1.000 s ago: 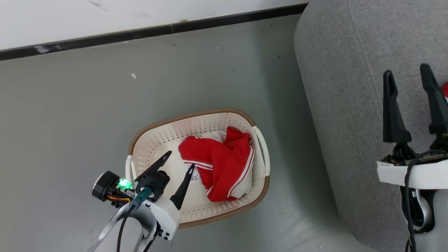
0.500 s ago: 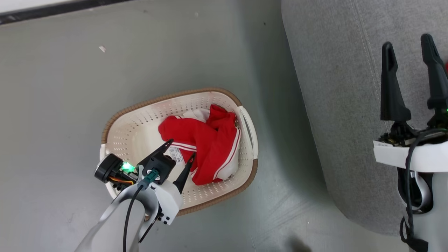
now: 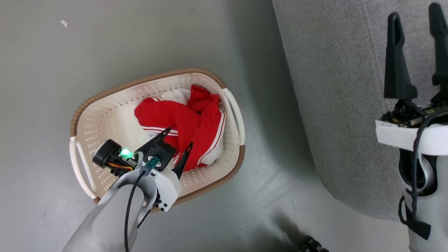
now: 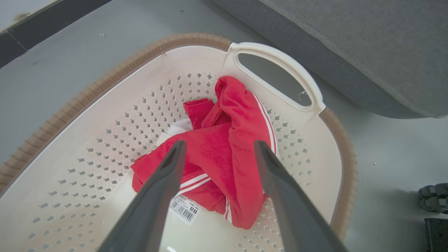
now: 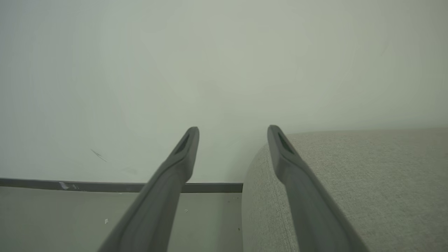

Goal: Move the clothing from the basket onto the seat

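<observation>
Left pincer (image 4: 219, 143) spread wide, empty, poised low over clothing (image 4: 241, 115), fingers straddling red heap; likely lining up grab. Clothing bunched in basket (image 4: 115, 112) on floor, beside seat (image 4: 350, 52). Right pincer (image 3: 414, 9) wide, empty, parked above seat, clear of reach.

Nothing here is legible. The only print is a white tag (image 4: 184, 209) with a barcode and tiny lines of text, lying against the clothing (image 4: 227, 164) in the basket (image 4: 196, 59).
</observation>
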Motion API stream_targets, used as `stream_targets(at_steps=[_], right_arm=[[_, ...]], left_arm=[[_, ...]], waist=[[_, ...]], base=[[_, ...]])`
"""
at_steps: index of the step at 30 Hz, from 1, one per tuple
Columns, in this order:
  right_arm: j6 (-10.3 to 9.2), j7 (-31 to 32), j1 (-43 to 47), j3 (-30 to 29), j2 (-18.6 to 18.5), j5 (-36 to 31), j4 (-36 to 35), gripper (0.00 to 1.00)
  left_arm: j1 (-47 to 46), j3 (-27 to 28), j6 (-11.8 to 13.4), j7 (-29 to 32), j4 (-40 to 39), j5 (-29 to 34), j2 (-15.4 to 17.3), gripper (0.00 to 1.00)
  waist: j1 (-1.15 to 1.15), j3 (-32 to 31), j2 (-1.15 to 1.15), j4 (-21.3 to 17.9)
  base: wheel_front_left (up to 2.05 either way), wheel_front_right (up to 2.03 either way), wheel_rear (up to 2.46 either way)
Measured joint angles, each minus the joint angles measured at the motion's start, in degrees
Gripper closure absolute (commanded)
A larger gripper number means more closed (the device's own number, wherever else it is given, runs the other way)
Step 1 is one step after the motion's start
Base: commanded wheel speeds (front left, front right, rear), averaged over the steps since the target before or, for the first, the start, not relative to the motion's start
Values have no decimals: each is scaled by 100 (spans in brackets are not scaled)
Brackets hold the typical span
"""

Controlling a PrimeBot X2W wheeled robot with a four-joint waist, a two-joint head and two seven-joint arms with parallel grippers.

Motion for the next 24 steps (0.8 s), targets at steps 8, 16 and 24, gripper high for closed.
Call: stream_targets(at_steps=[8,16,24], right_arm=[[0,0,-395,26,-1,69,48,0],[0,-1,-784,110,-2,151,45,0],[0,-1,-889,202,-3,230,49,0]], left_arm=[[-284,-74,-58,-54,245,64,-20,0],[-435,-109,-80,-149,511,64,-29,0],[-733,5,-80,-202,713,63,43,0]], waist=[[0,333,0,-202],[0,631,0,-379],[0,881,0,-549]], base=[[0,0,0],[0,0,0],[0,0,0]])
